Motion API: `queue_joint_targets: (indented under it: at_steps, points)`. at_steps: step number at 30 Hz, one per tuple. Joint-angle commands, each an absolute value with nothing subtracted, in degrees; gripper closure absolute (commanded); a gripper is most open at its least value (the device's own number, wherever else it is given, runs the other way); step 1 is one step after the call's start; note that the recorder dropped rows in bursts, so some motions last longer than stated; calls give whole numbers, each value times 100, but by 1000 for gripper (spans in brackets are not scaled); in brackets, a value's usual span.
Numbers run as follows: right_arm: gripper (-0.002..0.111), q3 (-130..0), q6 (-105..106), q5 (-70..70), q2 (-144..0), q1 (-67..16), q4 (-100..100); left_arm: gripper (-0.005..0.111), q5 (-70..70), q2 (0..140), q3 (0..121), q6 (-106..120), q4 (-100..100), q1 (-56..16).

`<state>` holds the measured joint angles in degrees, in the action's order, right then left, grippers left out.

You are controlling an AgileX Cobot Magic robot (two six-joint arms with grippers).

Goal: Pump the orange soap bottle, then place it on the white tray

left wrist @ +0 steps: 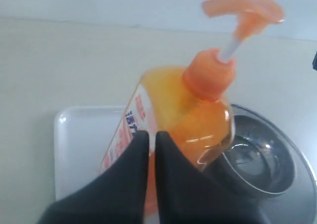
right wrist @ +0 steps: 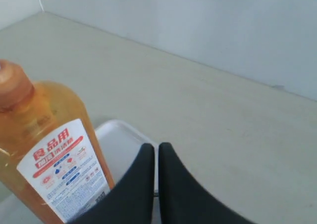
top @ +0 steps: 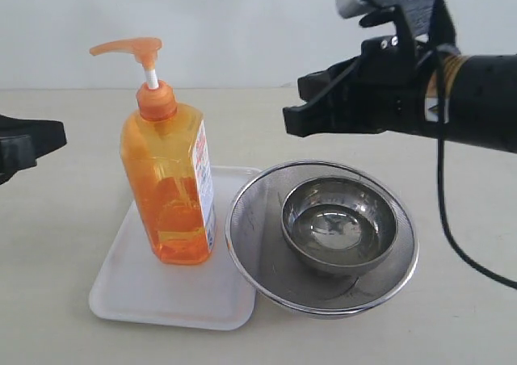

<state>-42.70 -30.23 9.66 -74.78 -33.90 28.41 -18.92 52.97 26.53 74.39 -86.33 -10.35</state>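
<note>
The orange soap bottle (top: 167,191) stands upright on the white tray (top: 129,288), near the tray's middle and just beside the round mesh strainer (top: 242,244) that holds a steel bowl (top: 339,224). All of it sits on the pale tabletop (top: 65,220). The bottle looks well filled, so I judge it fairly heavy for its size and steady on its flat base. Its smooth plastic walls are probably slippery and may give a little under a squeeze. The tall pump head (top: 129,48) on its thin white stem is the weak point and no place to lift from. The broad flat sides at mid-height, around the label (top: 205,183), seem the best place to take hold, while the top of the pump head is the spot to press straight down. The left claw (top: 56,135) sits at the left edge of the exterior view, apart from the bottle; its wrist view shows its fingers drawn together with nothing between them. The right claw (top: 295,119) hovers above the strainer, to the right of the bottle and clear of it, its fingers likewise pressed together and empty.
</note>
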Motion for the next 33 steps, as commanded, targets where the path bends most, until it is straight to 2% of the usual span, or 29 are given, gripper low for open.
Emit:
queue_joint_targets:
  at_steps: [1,11,16,23,33]
  points:
    - [108,-3967,-3011,717,-6716,-3364,2678,102,-2012,4395,2261,7396,-8797,-1043]
    - [108,-2829,-3098,625,-5092,-3364,2583,102,-2320,2625,1307,7506,-9417,-1043]
    - [108,-2731,-3624,-291,-4580,-3364,2561,102,-2784,2135,831,7496,-9403,-1043]
    - [108,-2731,-3705,-1575,-4339,-3364,2561,102,-4189,1983,463,7496,-9358,-1043]
    - [108,-2731,-3720,-1848,-4339,-3364,2572,102,-4198,1983,426,7496,-9357,-1043]
